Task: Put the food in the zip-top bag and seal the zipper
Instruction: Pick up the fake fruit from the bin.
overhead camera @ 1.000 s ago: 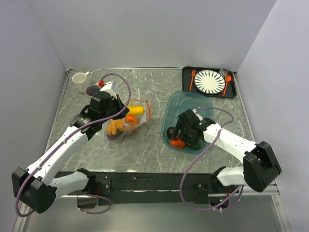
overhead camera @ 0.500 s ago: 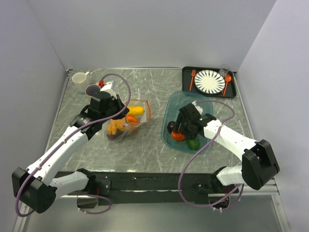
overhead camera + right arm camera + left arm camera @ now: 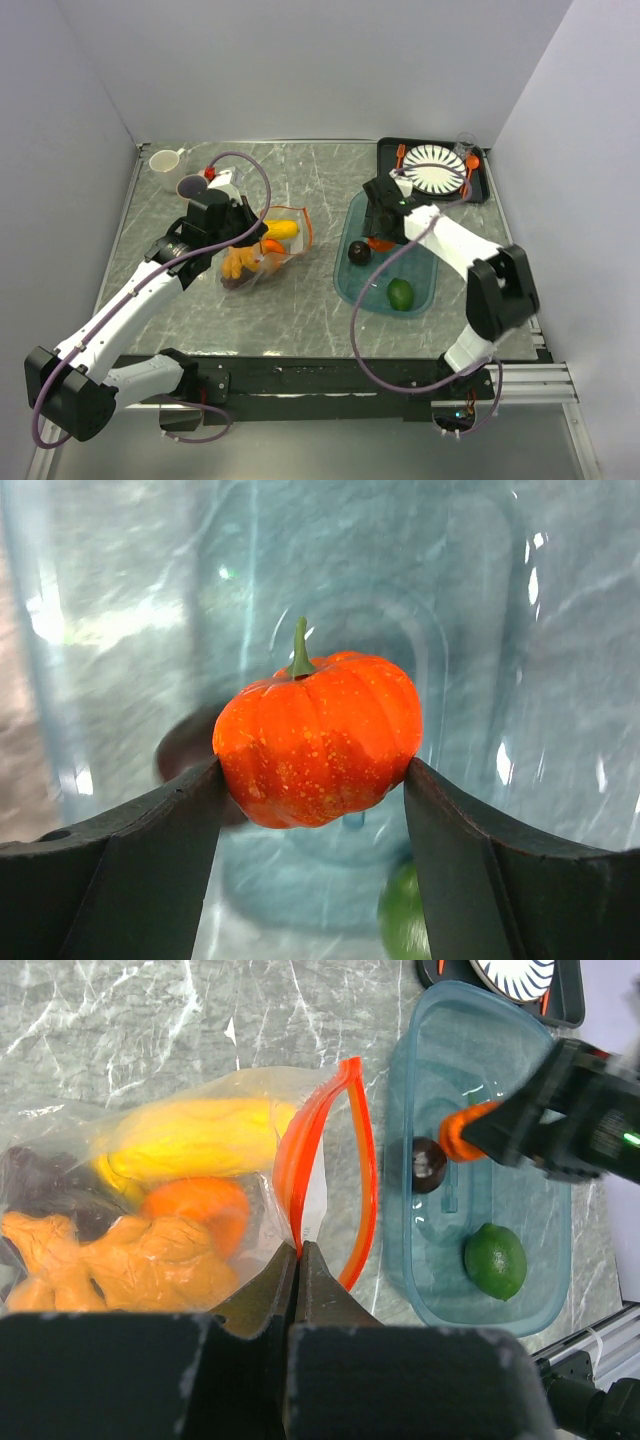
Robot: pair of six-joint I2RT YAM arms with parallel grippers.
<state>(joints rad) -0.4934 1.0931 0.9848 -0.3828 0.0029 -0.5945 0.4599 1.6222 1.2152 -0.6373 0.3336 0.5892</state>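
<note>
The right hand clamps a glossy, ribbed red-orange pumpkin with a green stem above the teal tray, while the left hand pinches the clear zip-top bag at its mouth beside the orange-red zipper, the bag lying on the desk with yellow and orange food inside.

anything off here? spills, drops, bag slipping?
Nothing stands out. The left gripper pinches the zip-top bag at its open mouth beside the zipper, with food inside. The right gripper holds the orange pumpkin over the teal tray, where a lime and a dark fruit lie. Nothing spilled.
</note>
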